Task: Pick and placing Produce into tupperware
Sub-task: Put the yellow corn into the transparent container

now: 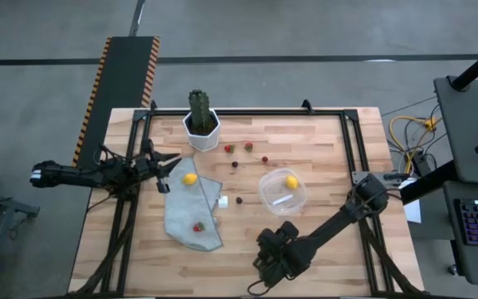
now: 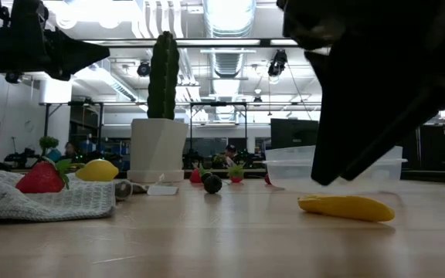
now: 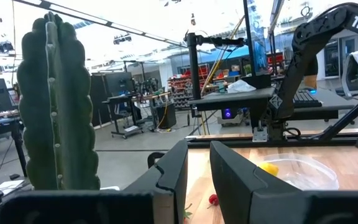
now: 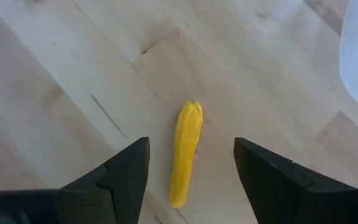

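Note:
A long yellow stick-shaped piece of produce (image 4: 185, 152) lies flat on the wooden table (image 1: 322, 249), near its front edge. My right gripper (image 4: 191, 142) hangs just above it, slanting down, open, with one finger on either side and not touching. The tupperware (image 1: 283, 193), a clear tub, stands just beyond with a yellow lemon (image 1: 291, 182) inside. A second lemon (image 1: 189, 178) and a strawberry (image 1: 197, 227) rest on a grey cloth (image 1: 191, 218). My left gripper (image 3: 197, 180) waits above the table's left edge, with a narrow gap and nothing in it.
A green cactus in a white pot (image 1: 202, 124) stands at the far edge. Small red and dark berries (image 1: 239, 155) lie scattered between the pot and the tub. A small white cube (image 1: 222, 201) sits at the cloth's right edge. Black frame rails (image 1: 351, 149) border the table.

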You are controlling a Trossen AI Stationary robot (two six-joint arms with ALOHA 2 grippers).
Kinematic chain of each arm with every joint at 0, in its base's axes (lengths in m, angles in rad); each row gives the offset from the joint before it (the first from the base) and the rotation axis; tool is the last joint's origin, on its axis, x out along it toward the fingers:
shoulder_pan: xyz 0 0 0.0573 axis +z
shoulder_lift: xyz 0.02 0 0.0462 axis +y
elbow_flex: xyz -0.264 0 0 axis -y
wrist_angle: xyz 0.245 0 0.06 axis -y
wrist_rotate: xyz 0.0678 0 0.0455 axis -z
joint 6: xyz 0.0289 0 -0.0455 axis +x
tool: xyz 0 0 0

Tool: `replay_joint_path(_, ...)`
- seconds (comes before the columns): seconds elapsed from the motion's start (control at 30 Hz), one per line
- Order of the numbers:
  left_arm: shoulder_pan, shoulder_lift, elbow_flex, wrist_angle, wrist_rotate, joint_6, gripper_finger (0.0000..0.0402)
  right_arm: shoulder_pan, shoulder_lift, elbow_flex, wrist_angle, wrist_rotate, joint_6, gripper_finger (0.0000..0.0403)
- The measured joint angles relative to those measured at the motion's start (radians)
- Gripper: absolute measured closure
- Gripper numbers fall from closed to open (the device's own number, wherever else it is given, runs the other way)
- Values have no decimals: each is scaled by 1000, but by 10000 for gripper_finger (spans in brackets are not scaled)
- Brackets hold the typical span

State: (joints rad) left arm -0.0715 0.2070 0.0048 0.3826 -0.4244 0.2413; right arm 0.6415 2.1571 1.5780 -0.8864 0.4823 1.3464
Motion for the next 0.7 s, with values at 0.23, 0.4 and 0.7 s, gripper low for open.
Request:
replay_joint_path(0.23,0,0,0,1,0,0,345,-1,28,-3,0,-9,0,177)
replay_joint_path(0.4,0,1,0,1,0,0,345,-1,28,-14,2,-9,14,177)
replay_joint_path(0.7,0,1,0,-4,0,-2,345,-1,26,-40,22,-27,35,177)
